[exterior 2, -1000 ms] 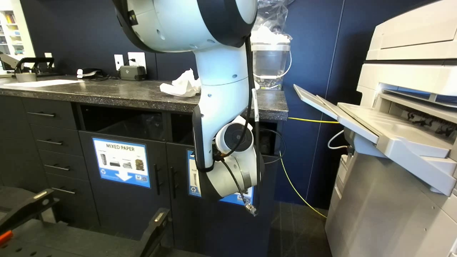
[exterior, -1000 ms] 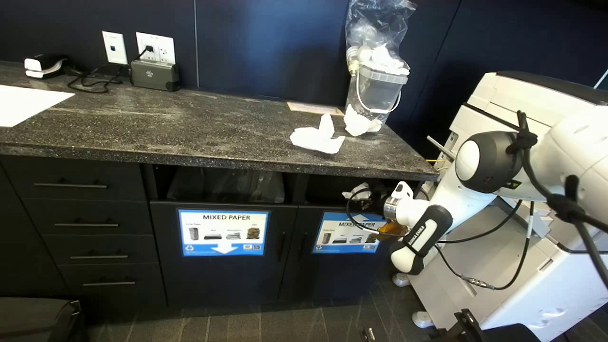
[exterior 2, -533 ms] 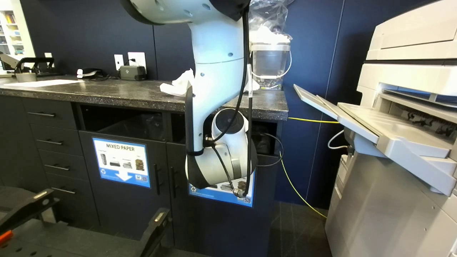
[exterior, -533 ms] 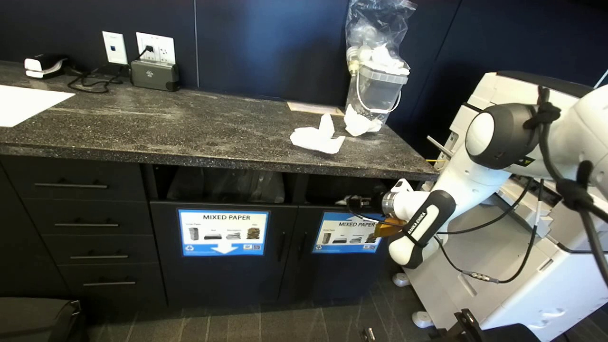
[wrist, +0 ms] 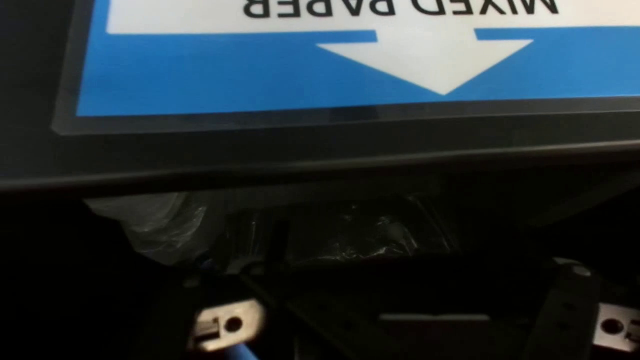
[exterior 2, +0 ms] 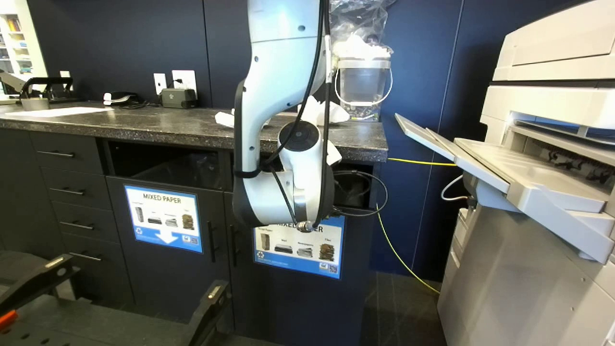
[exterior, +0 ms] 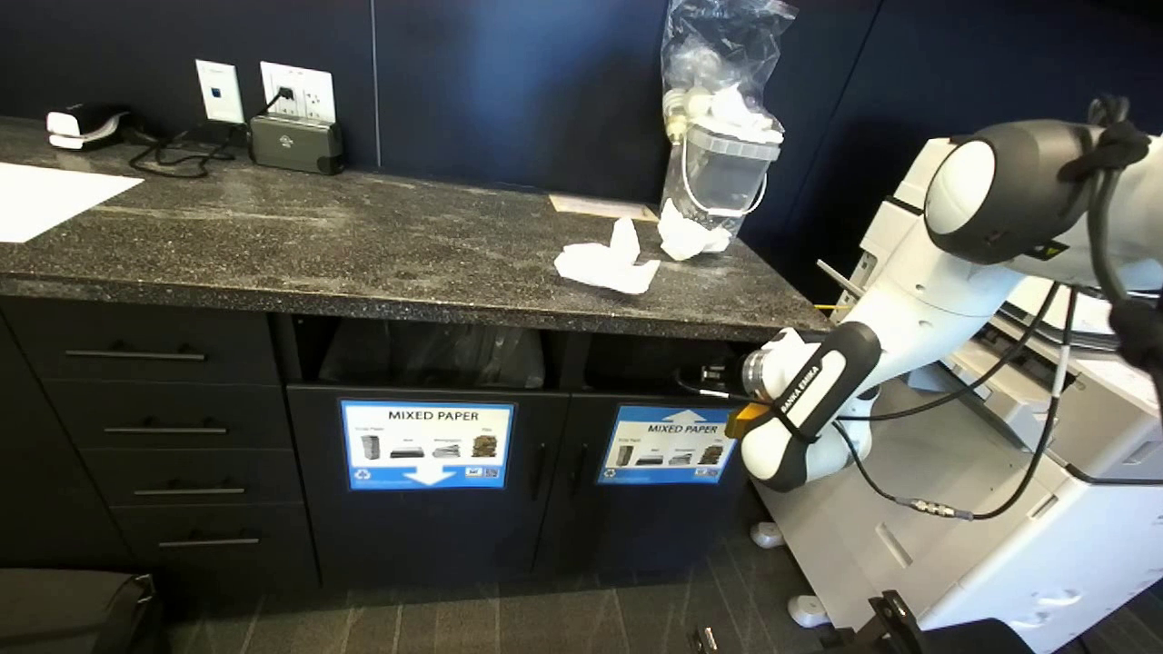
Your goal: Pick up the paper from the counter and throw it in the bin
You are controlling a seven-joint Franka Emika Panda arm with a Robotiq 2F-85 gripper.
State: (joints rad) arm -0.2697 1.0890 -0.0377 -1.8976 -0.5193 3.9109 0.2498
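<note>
Two crumpled white papers, a front one and a back one beside the bucket, lie on the dark counter. Both show partly behind my arm in an exterior view. My gripper is at the opening of the right mixed-paper bin, below the counter's edge. In the wrist view, which is upside down, the gripper has its fingers wide apart with nothing between them. Behind the bin's front lip a clear plastic liner shows dimly. The bin's inside is too dark to make out.
A clear bucket with a filled bag stands at the counter's back right. A second mixed-paper bin is to the left. A large printer stands right of the counter. A chair is in front.
A white paper at my gripper sank into the right bin's opening and is no longer visible. The elbow has risen and shifted right in an exterior view; the gripper has moved slightly back.
</note>
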